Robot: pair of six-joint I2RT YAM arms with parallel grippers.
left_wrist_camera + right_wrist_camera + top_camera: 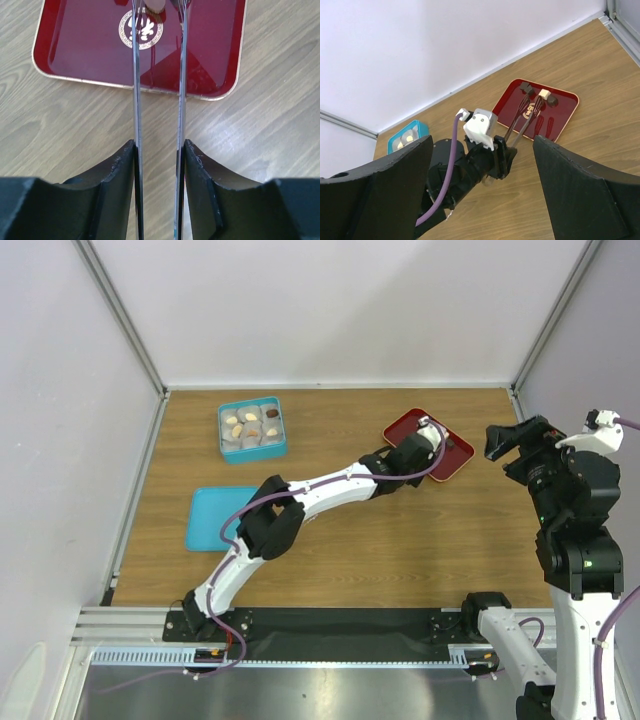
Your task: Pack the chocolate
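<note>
My left gripper [408, 455] is shut on long metal tongs [135, 100] and reaches over a red tray [80, 40]. The tongs' tips stand either side of a cream chocolate [155, 6] on the tray; I cannot tell if they touch it. The right wrist view shows this cream piece [543, 94] between two dark brown chocolates [524, 87] [551, 101]. A teal box [283, 445] at the back left holds several chocolates [250, 425]. My right gripper [515, 440] is open and empty, raised at the right.
A flat teal lid [218, 517] lies on the wooden table left of the left arm's elbow. White walls with metal posts close in the back and sides. The right wrist view also shows the left gripper [506, 150] and the tray [560, 120].
</note>
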